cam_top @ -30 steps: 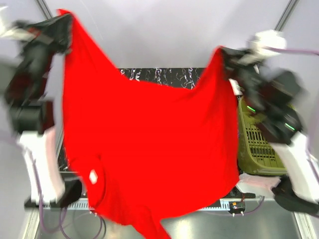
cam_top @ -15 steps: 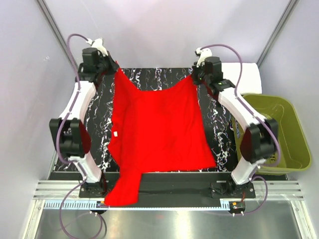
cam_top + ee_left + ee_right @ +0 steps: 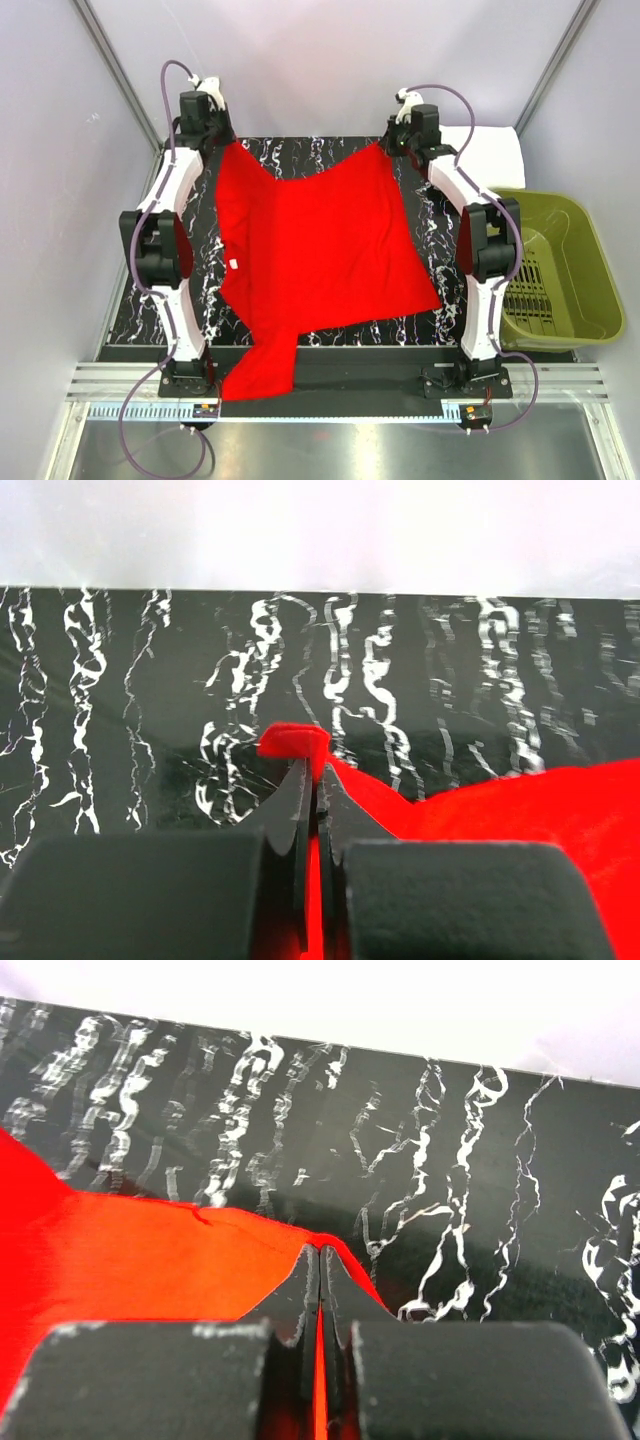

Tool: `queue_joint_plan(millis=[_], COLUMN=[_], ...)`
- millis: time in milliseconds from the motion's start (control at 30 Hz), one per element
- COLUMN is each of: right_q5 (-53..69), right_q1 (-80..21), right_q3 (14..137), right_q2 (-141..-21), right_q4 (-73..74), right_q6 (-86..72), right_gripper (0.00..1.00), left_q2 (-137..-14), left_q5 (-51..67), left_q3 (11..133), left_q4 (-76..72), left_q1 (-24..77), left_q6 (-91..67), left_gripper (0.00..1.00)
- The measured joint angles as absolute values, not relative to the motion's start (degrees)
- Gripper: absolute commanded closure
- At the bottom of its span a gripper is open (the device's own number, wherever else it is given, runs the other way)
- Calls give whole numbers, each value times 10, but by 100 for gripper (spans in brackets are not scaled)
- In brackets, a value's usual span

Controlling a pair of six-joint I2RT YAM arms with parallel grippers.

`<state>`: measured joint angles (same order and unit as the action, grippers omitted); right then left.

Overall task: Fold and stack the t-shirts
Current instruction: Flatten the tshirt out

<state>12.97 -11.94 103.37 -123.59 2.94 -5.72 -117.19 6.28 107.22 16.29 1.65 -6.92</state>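
**Two grippers, one red t-shirt**

The left gripper (image 3: 318,772) and the right gripper (image 3: 318,1252) are each pinched tight on a far corner of the single red t-shirt (image 3: 320,240). It lies spread on the black marbled table (image 3: 310,155), one end hanging over the near edge. Its one small white tag (image 3: 232,264) is unreadable. One white folded cloth (image 3: 485,150) and one olive basket (image 3: 560,260) sit to the right.

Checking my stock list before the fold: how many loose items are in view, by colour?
Red: 1, the shirt
White: 1, a folded cloth pile; the number of pieces in it cannot be told
Olive green: 1, the basket
Total: 3
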Motion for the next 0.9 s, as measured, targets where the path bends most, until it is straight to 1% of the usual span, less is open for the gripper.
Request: queue_joint_plan(millis=[100,167,300,333,467,600,733,800,900], right_q5=[136,138,147,151,171,189,210,222,222], right_q1=[-121,-122,-123,-124,-124,-124,-124,-124,-124], right_q3=[1031,1019,999,999,1001,1005,1020,1020,1016], right_q2=[-1190,-1138,-967,-914,-717,-562,-469,-439,-412], right_q4=[60,88,153,166,195,221,248,266,296], right_q6=[-62,-63,-63,-63,-63,-65,-76,-87,-101], right_gripper=[100,100,100,100,100,100,100,100,100], left_q2=[-1125,-1061,-896,-842,-697,-571,-468,-443,-440], left_q5=[80,86,87,87,93,112,138,154,169], left_q3=[1062,1044,1016,1018,1067,1075,1067,1079,1107], left_q4=[179,194,212,210,201,181,172,177,190], left_q1=[25,38,60,63,57,56,56,56,56], left_q6=[-70,-69,-70,-70,-68,-63,-68,-71,-71], left_gripper=[100,100,100,100,100,100,100,100,100])
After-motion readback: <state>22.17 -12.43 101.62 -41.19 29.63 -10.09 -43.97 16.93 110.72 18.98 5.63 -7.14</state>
